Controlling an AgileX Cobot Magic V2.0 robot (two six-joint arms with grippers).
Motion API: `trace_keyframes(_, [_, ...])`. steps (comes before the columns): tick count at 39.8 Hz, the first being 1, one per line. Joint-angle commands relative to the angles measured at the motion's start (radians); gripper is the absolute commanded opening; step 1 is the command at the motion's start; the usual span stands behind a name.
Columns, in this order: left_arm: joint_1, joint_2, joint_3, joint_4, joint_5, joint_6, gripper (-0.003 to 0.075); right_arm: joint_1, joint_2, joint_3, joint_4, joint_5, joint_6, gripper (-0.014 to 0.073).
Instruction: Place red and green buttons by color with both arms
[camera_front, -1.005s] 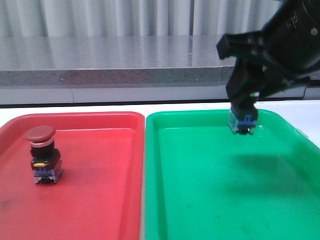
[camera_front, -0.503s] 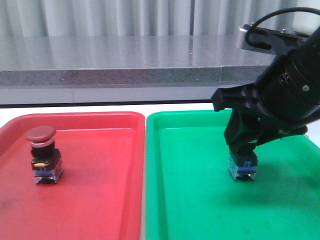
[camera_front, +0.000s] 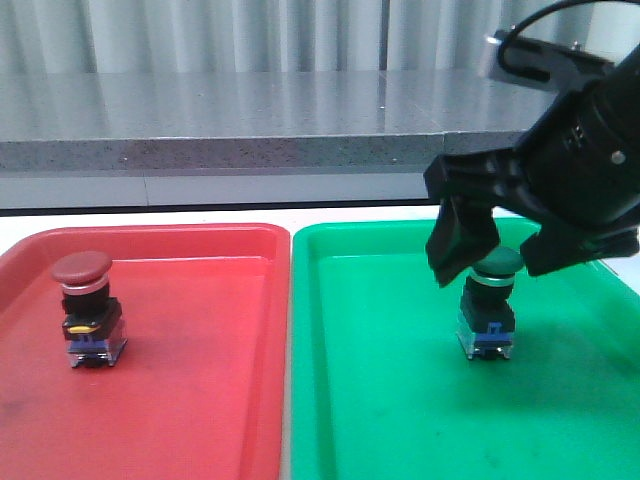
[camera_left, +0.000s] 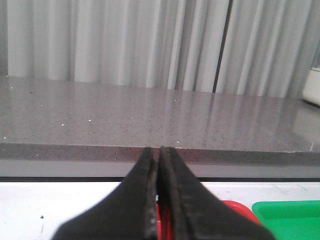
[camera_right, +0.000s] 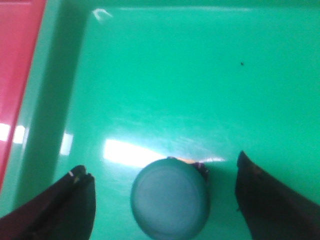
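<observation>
Front faces forward; wrists — one level, one downward.

The right arm reaches in from the upper right of the front view, its dark wrist angled downward; the right gripper (camera_front: 497, 262) hangs low with its jaws spread wide, one finger (camera_front: 460, 240) to the left and the other to the right, neither touching anything; the right wrist view shows the same wide gap between the two dark fingertips (camera_right: 75, 207); the left gripper (camera_left: 159, 200) has its jaws pressed together, pointing level and forward.
</observation>
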Motion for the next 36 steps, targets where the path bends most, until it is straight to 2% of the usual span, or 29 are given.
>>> trace_keyframes(1, [-0.001,-0.014,-0.024,-0.011,-0.086,-0.009,-0.002,-0.002,-0.117,-0.027,0.005,-0.052,-0.011,0.0608])
trace_keyframes(3, [-0.001,-0.014,-0.024,-0.011,-0.086,-0.009,-0.002,-0.002,-0.159,-0.033,-0.004,-0.055,-0.011,0.0587])
trace_keyframes(5, [-0.001,-0.014,-0.024,-0.011,-0.086,-0.009,-0.002,-0.006,-0.196,-0.046,-0.026,-0.055,-0.011,0.0518])
trace_keyframes(7, [-0.001,-0.014,-0.024,-0.011,-0.086,-0.009,-0.002,-0.006,-0.23,-0.064,-0.048,-0.052,-0.011,0.0405])
trace_keyframes(8, [-0.001,-0.014,-0.024,-0.011,-0.086,-0.009,-0.002,-0.006,-0.247,-0.073,-0.061,-0.054,-0.011,0.0305])
trace_keyframes(13, [-0.001,-0.014,-0.024,-0.011,-0.086,-0.009,-0.002,-0.006,-0.31,-0.096,-0.168,-0.075,-0.011,-0.0032])
trace_keyframes(15, [-0.001,-0.014,-0.024,-0.011,-0.086,-0.009,-0.002,-0.006,-0.337,-0.096,-0.23,-0.081,-0.011,-0.013])
trace_keyframes(19, [-0.001,-0.014,-0.024,-0.011,-0.086,-0.009,-0.002,-0.006,-0.384,-0.095,-0.332,-0.073,-0.011,-0.0125])
trace_keyframes(22, [-0.001,-0.014,-0.024,-0.011,-0.086,-0.009,-0.002,-0.025,-0.421,-0.095,-0.349,-0.035,-0.011,-0.0125])
trace_keyframes(32, [-0.001,-0.014,-0.024,-0.011,-0.086,-0.009,-0.002,-0.248,-0.635,-0.03,-0.349,0.109,-0.01,-0.0125])
trace_keyframes(36, [-0.001,-0.014,-0.024,-0.011,-0.086,-0.009,-0.002,-0.286,-0.749,0.042,-0.347,0.127,-0.01,-0.0125])
